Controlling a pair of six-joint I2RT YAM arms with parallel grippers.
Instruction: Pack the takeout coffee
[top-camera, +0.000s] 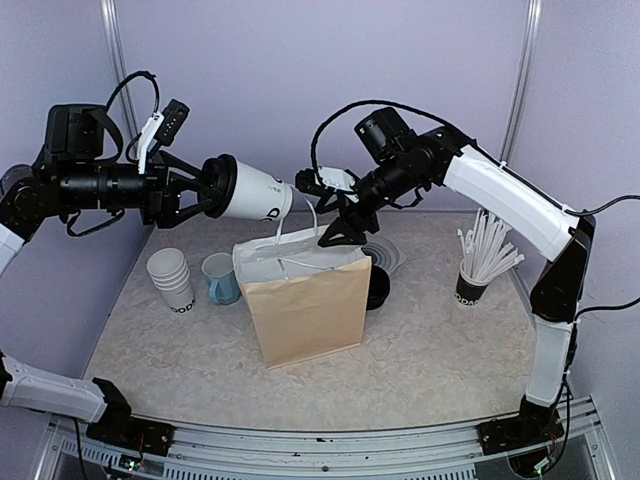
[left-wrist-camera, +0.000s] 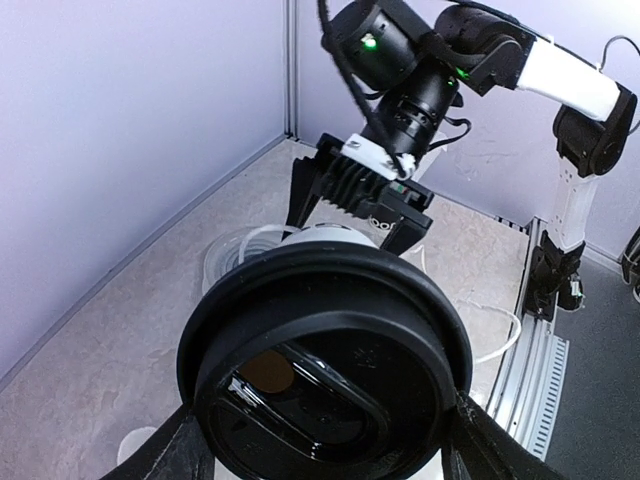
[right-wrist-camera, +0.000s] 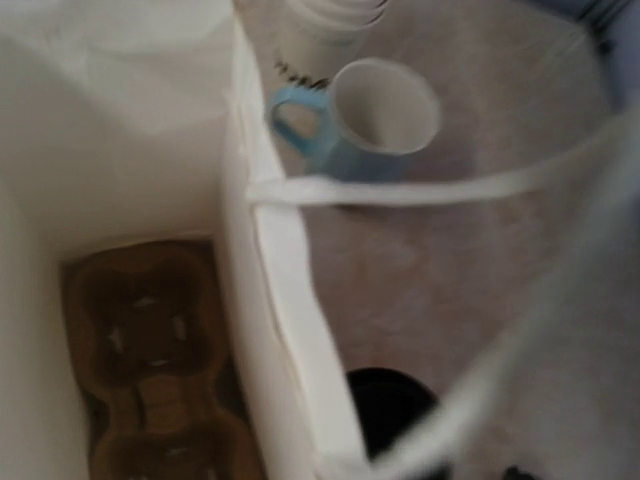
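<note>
The takeout coffee (top-camera: 255, 193), a white cup with a black lid (left-wrist-camera: 325, 350), lies sideways in the air left of and above the brown paper bag (top-camera: 305, 310). My left gripper (top-camera: 212, 190) is shut on its lid end, with a finger (left-wrist-camera: 485, 445) pressed on each side of the lid. My right gripper (top-camera: 340, 232) hangs open over the bag's top right rim, beside a white handle loop (right-wrist-camera: 400, 190). In the right wrist view the bag's mouth gapes, showing a brown cardboard cup carrier (right-wrist-camera: 150, 350) at the bottom. That gripper's own fingers barely show there.
A nested stack of white cups (top-camera: 172, 280) and a light-blue mug (top-camera: 220, 278) stand left of the bag. Black lids (top-camera: 378, 287) and clear lids (top-camera: 388, 252) lie behind its right side. A cup of white straws (top-camera: 478, 265) stands at the right.
</note>
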